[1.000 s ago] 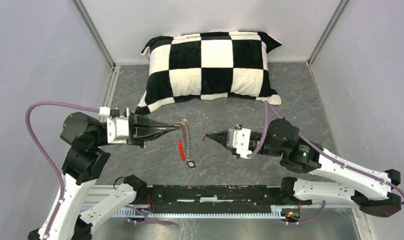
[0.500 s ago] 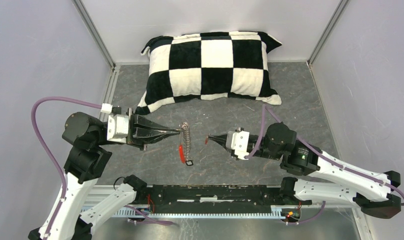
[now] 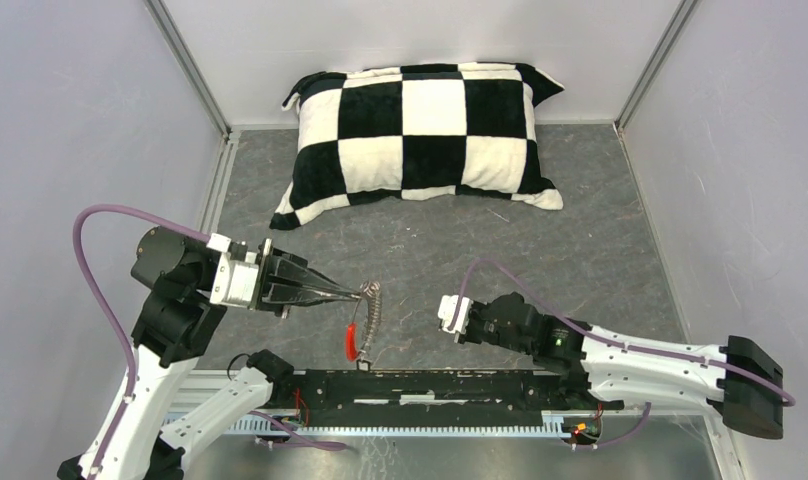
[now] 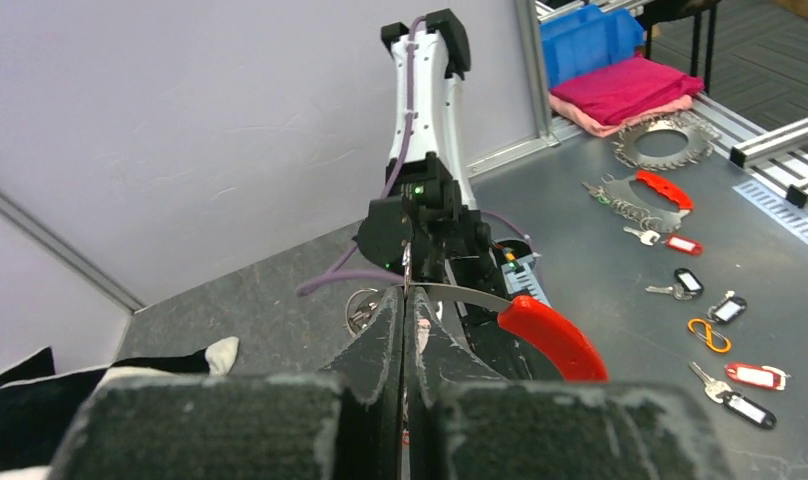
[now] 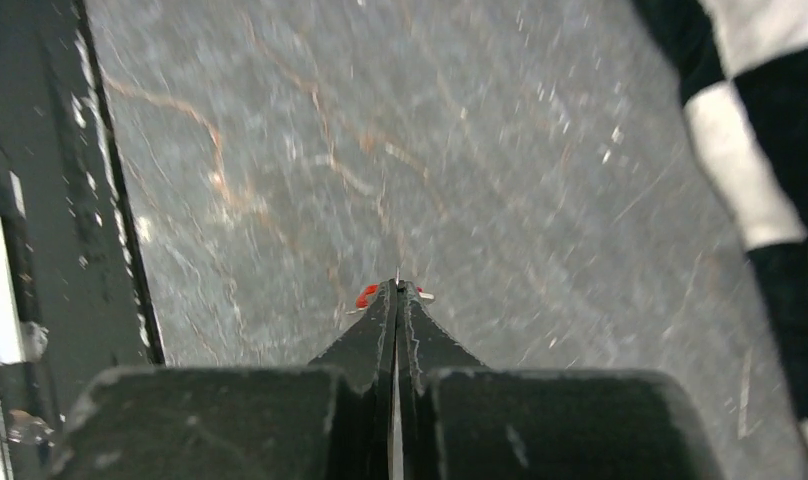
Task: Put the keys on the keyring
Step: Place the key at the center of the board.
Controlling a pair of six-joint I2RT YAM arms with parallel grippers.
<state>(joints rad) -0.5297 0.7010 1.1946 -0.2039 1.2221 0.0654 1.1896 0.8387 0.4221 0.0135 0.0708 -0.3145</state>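
My left gripper is shut on the top of the keyring, a silvery coil. The coil hangs down to a red section near the front rail. In the left wrist view the fingertips pinch the thin metal band. The red section curves off to the right, and a small ring with a bit of metal sits just left of the tips. My right wrist is low and to the right of the keyring, its fingers hidden from above. The right gripper is shut on the red-headed key.
A black-and-white checkered pillow lies at the back of the grey mat. A black rail runs along the near edge, close under the hanging keyring. The enclosure walls stand on the left and right.
My left gripper has carried the keyring toward the near edge. My right arm has swung down and nearer, and its wrist has turned so the fingers no longer show from above.
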